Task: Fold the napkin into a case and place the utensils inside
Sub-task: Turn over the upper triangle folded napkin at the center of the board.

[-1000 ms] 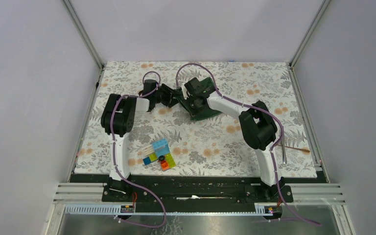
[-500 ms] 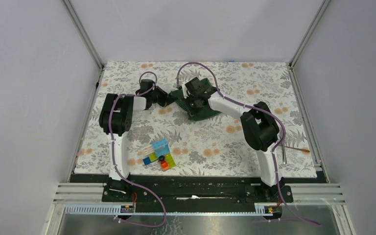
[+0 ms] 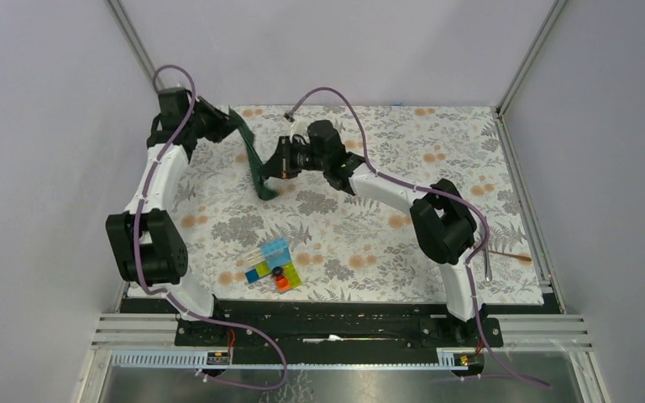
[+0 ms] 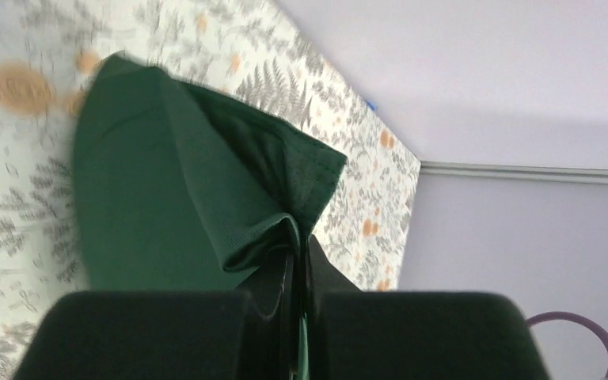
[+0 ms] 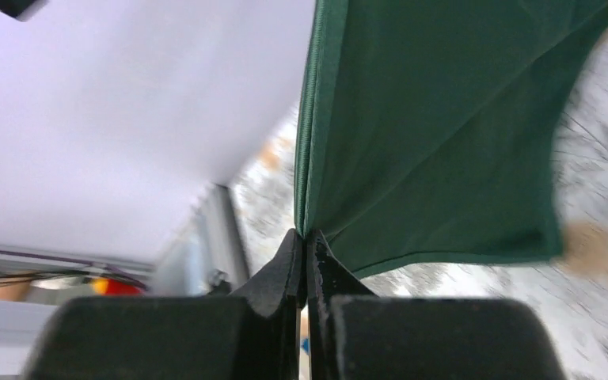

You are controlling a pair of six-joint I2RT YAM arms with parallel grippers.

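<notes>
Nearest the arm bases, a cluster of colourful plastic blocks point(image 3: 273, 267) sits on the floral-patterned table covering point(image 3: 361, 243). Off by the right edge, a small copper-coloured spoon point(image 3: 511, 255) and a thin silver metal utensil point(image 3: 488, 267) lie together, well apart from the cloth. Farther back, over the covering's far left part, the dark green satin-like napkin point(image 3: 263, 185) hangs stretched between both arms; whether its lower tip touches the covering cannot be told. The right gripper point(image 5: 305, 237) is pinched tight on one edge of it. Farthest back, the left gripper point(image 4: 298, 237) is clamped on a bunched corner.
</notes>
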